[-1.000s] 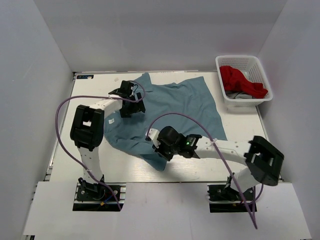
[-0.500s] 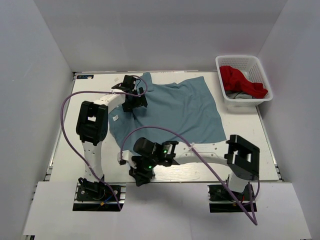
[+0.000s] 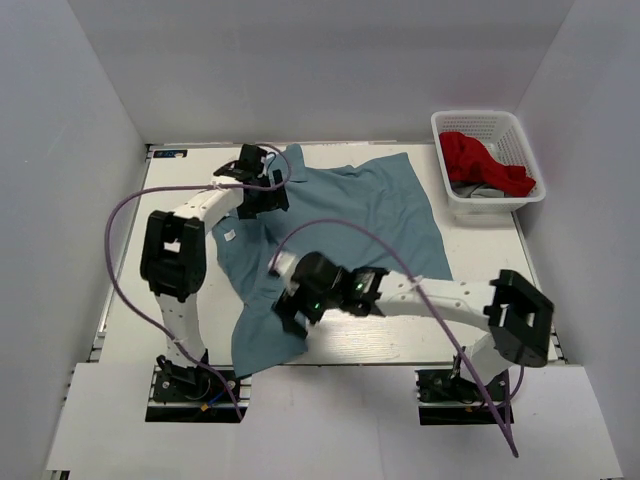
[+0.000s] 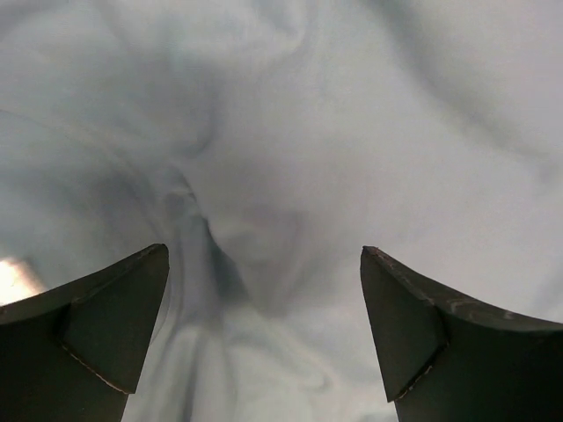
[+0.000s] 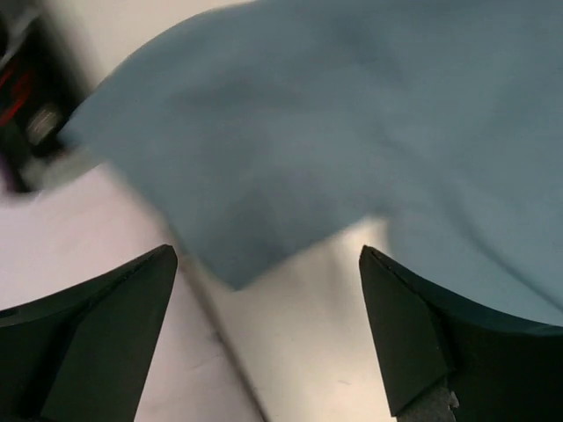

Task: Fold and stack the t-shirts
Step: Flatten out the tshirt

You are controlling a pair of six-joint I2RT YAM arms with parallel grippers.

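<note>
One grey-blue t-shirt (image 3: 370, 215) lies spread across the table (image 3: 400, 330), with a long corner drawn out to the near-left edge. My left gripper (image 3: 262, 200) hovers open over the collar end. In the left wrist view, rumpled cloth (image 4: 308, 132) fills the frame and nothing sits between the left gripper's (image 4: 264, 255) jaws. My right gripper (image 3: 292, 322) stands open above the drawn-out corner. In the right wrist view the shirt's edge (image 5: 352, 114) lies just beyond the right gripper (image 5: 264, 255), with bare table (image 5: 299, 352) between the jaws.
A white lattice basket (image 3: 448, 195) stands at the back right, holding a red garment (image 3: 485, 162) and something grey. White walls close in the table on three sides. A purple cable (image 3: 400, 250) arcs over the shirt from the right arm.
The right gripper dragged the shirt's corner toward the near-left edge, then opened, let it go and drew back a little. The left gripper stayed open near the collar.
</note>
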